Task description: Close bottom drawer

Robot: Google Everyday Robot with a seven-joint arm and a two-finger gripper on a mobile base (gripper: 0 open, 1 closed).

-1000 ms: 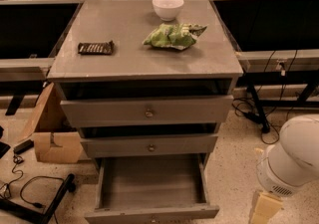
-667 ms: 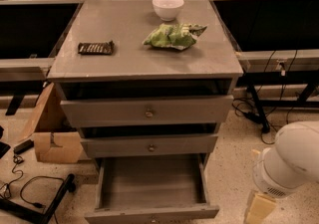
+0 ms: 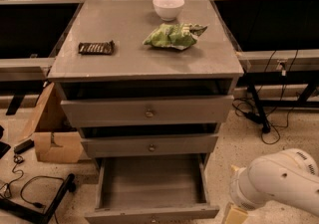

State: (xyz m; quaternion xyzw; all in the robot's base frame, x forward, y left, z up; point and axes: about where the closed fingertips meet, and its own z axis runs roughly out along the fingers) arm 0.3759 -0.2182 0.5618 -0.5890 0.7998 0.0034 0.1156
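Currently pulled far out at cabinet foot: bottom drawer point(image 3: 152, 188) | gripper point(image 3: 234, 214) low off its right front corner, under white arm point(image 3: 284, 180), open | cabinet top point(image 3: 129, 61): bowl point(image 3: 168, 6) at back edge, green bag point(image 3: 174, 35) just before it, dark bar point(image 3: 96, 47) near left edge | cardboard box point(image 3: 52, 133) on floor, left.

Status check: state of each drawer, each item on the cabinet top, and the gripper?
Bottom grey drawer with small brass knob: pulled far out, interior bare.
Middle grey drawer: slightly out.
Top grey drawer: slightly out.
White round bowl: upright on top.
Green crumpled chip bag: lying flat.
Dark wrapped snack bar: lying flat.
Gripper: low, beside bottom drawer's right front corner, contact unclear.
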